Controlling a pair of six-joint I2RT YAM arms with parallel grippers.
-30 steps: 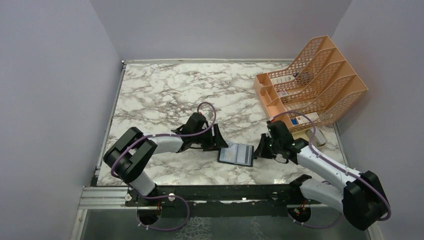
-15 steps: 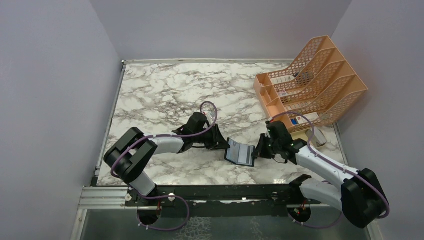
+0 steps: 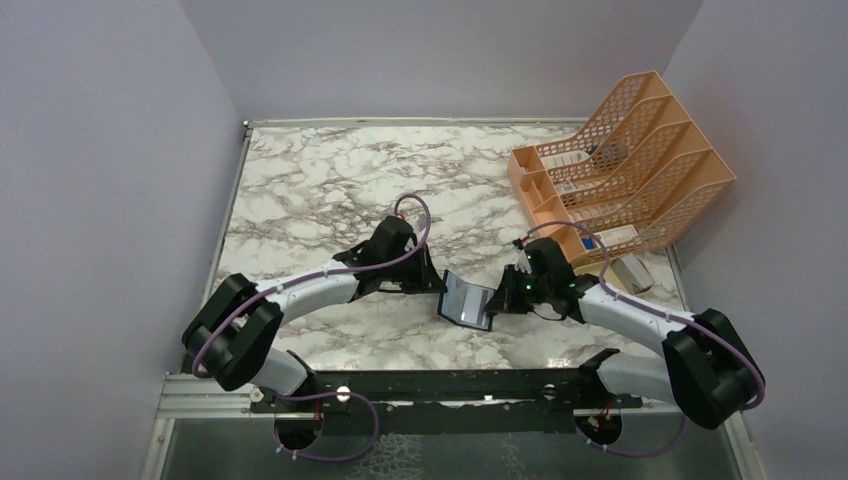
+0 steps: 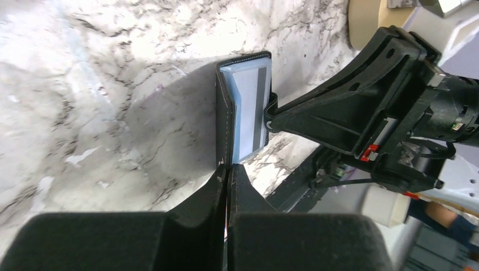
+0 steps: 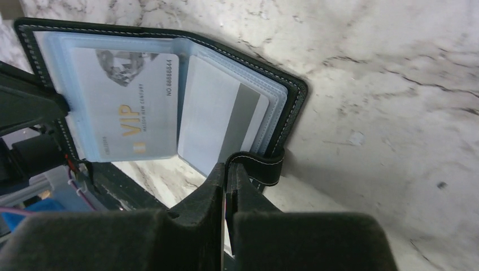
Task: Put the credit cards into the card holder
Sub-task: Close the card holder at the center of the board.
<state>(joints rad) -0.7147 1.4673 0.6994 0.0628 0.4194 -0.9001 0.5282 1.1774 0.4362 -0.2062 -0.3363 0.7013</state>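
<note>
Over the surface [image 3: 320, 190], the card holder [image 3: 467, 301] stands half open between both hands: left hand [image 4: 228, 172] clenched on a cover, right hand [image 5: 229, 169] clenched on the snap tab [image 5: 261, 166]. Two credit cards [image 5: 127, 104] sit sleeved inside; only closing seems left.

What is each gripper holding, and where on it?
Both hold the open card holder: the left gripper pinches one cover's edge, the right gripper the opposite edge at the snap tab.

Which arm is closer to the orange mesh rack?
Right. The right end effector pinches the card holder on the side facing the orange rack; the left end effector pinches the far side.
</note>
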